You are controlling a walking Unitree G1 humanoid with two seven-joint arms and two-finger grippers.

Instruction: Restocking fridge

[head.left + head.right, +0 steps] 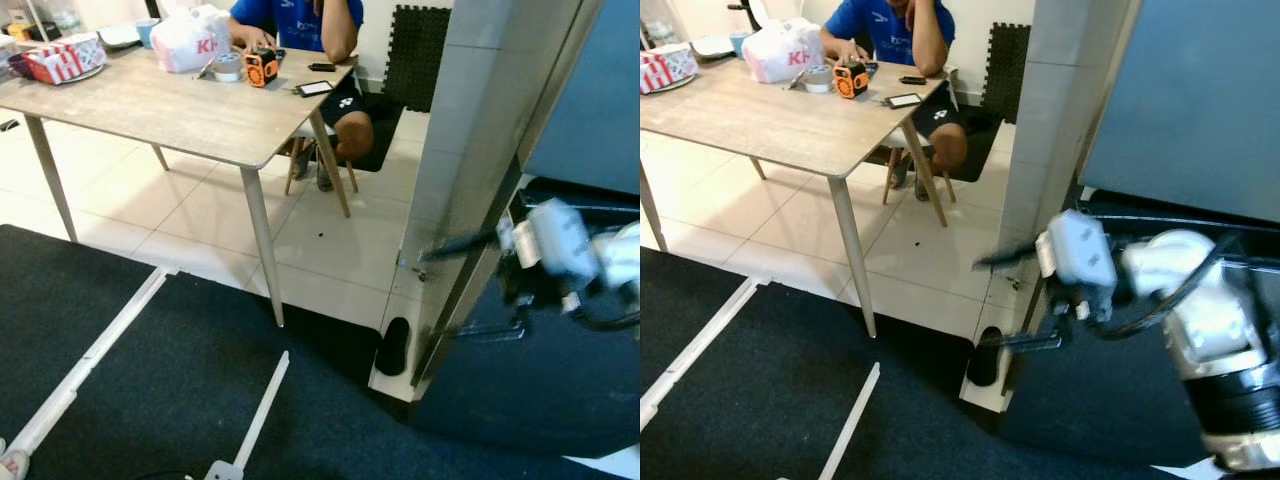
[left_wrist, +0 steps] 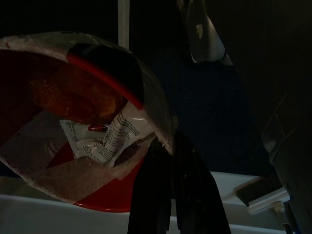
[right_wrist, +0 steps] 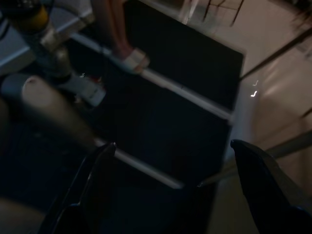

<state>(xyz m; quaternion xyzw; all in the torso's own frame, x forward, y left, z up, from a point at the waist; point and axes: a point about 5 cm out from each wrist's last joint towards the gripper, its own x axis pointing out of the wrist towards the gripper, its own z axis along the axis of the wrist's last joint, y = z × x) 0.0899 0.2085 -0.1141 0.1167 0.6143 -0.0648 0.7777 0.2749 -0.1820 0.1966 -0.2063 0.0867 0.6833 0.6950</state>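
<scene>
In the left wrist view my left gripper (image 2: 173, 195) is shut on the rim of a red and white bucket with packets inside, seen in deep shade. My right gripper (image 1: 1008, 300) is raised in front of me, open and holding nothing. Its two black fingers (image 1: 1025, 342) point left, level with a white tiled pillar (image 1: 1060, 110). In the right wrist view the fingers (image 3: 92, 180) stand far apart over the dark mat. The grey-blue fridge front (image 1: 1200, 100) rises just right of the pillar, behind my right arm.
A wooden table (image 1: 180, 110) stands at the left with a white bag (image 1: 190, 40), an orange tape measure (image 1: 261, 67) and a phone (image 1: 314, 88); a person (image 1: 300, 20) sits behind it. A black slipper (image 1: 392, 345) lies at the pillar's base. White strips (image 1: 262, 410) cross the dark mat (image 1: 180, 370).
</scene>
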